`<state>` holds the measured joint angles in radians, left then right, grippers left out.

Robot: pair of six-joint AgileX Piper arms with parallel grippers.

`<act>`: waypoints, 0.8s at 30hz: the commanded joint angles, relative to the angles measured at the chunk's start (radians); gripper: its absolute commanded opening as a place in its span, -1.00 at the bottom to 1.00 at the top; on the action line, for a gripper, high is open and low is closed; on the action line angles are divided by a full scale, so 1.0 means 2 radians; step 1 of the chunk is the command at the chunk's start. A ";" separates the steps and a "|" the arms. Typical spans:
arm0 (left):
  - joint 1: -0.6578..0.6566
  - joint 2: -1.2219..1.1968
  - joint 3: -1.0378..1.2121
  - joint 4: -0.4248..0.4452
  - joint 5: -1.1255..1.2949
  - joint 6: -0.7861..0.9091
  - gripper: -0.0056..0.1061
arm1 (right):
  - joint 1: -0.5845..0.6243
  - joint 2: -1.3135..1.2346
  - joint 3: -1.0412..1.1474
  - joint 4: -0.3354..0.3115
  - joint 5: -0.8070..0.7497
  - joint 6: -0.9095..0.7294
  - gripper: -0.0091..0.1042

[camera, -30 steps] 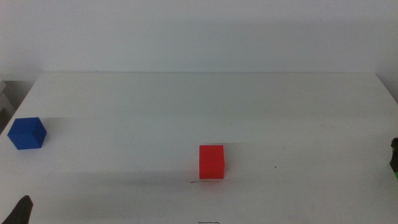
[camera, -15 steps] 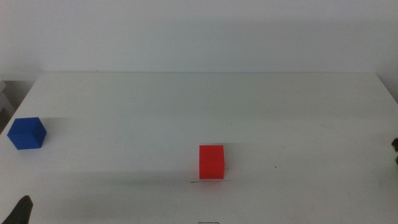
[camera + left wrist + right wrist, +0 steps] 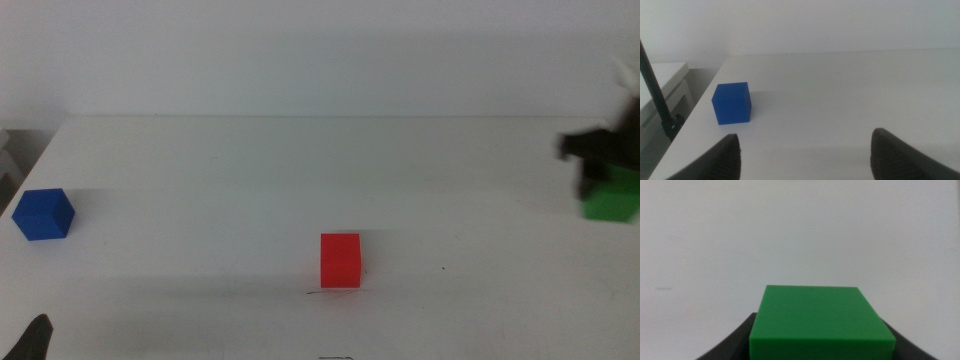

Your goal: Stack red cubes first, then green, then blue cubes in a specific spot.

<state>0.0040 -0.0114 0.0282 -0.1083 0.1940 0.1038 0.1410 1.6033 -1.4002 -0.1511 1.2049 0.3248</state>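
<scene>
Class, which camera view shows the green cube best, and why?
The right wrist view: the green cube is large at its bottom centre, sharp, held by the right gripper. The middle view shows it small and blurred at the right edge. The left wrist view does not show it.

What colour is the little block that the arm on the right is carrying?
Green. The green cube shows large at the bottom centre of the right wrist view, held in the right gripper.

Light: even, bright, diffuse | Shadows: soft, faint on white worktop (image 3: 300, 170) | Blur: right end effector (image 3: 600, 165) motion-smeared | Glare: none
</scene>
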 commanded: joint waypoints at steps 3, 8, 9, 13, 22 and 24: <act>-0.004 -0.013 0.000 -0.004 -0.043 -0.002 0.63 | 0.097 -0.013 -0.061 -0.023 0.034 0.080 -0.86; -0.004 -0.013 0.000 -0.004 -0.043 -0.002 0.63 | 0.183 0.046 -0.119 -0.022 0.045 0.124 -0.86; -0.004 -0.013 0.000 -0.004 -0.043 -0.002 0.63 | 0.197 0.060 -0.133 -0.021 0.045 0.131 -0.86; -0.004 -0.013 0.000 -0.004 -0.043 -0.002 0.63 | 0.234 0.119 -0.194 -0.009 0.045 0.145 -0.86; -0.004 -0.013 0.000 -0.004 -0.043 -0.002 0.63 | 0.270 0.202 -0.258 0.021 0.045 0.164 -0.86; -0.004 -0.013 0.000 -0.004 -0.043 -0.002 0.63 | 0.274 0.207 -0.258 0.022 0.045 0.167 -0.86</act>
<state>0.0040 -0.0114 0.0282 -0.1083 0.1940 0.1047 0.6849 2.0738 -1.8787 -0.0919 1.2285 0.6526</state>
